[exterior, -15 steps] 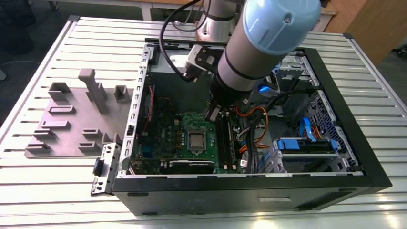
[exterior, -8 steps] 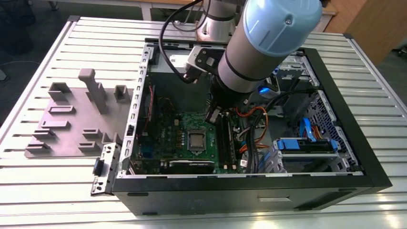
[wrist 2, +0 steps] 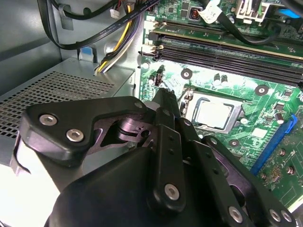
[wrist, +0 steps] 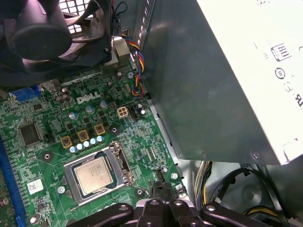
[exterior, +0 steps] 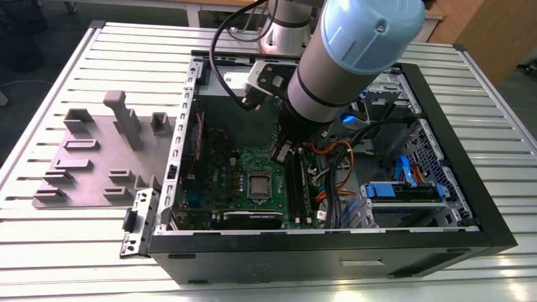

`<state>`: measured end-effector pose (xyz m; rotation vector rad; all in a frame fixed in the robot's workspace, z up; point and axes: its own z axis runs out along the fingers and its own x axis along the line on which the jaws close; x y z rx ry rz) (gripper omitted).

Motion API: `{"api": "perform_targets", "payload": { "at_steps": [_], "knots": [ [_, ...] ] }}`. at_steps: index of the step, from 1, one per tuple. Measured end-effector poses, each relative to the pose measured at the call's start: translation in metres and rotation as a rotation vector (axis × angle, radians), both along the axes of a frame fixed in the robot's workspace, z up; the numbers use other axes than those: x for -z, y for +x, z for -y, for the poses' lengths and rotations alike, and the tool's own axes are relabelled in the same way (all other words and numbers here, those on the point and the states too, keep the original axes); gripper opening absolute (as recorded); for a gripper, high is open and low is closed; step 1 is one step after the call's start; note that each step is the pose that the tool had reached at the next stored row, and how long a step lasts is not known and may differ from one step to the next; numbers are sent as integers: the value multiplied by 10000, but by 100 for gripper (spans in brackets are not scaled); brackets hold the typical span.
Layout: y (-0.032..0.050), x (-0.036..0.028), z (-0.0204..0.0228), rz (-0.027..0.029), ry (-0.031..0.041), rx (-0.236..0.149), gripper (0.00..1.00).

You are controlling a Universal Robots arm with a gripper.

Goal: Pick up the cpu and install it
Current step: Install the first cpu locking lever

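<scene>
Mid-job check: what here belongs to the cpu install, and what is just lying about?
Job:
cpu, lying in the socket
socket bracket
gripper, just beside the socket

Lying about:
fixture plate, outside the case
fan
memory slots
blue drive caddy

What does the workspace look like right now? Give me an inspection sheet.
Surface: slatted metal table carrying an open computer case.
Job's things: cpu lies in its socket on the motherboard, retention frame around it.
Clutter: grey fixture plate at the exterior view's left.
Grippers: pincer above the board beside the socket, carrying nothing, apart from the cpu.
Cables: orange and black leads; blue drive bracket.
Surroundings: power supply; fan.
</scene>
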<state>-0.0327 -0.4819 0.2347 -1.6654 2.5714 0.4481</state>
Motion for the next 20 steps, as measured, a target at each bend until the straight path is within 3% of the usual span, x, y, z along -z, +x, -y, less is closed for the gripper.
{"api": "perform_targets", "payload": {
  "at_steps": [2, 7, 14, 20],
  "knots": [
    [-2, 0, 1, 31, -1, -10, 11],
    [-13, 1, 11, 208, 2, -188, 11],
    [-39, 1, 48, 293, 3, -549, 11],
    [-58, 1, 125, 400, 2, -624, 11]
  ]
}}
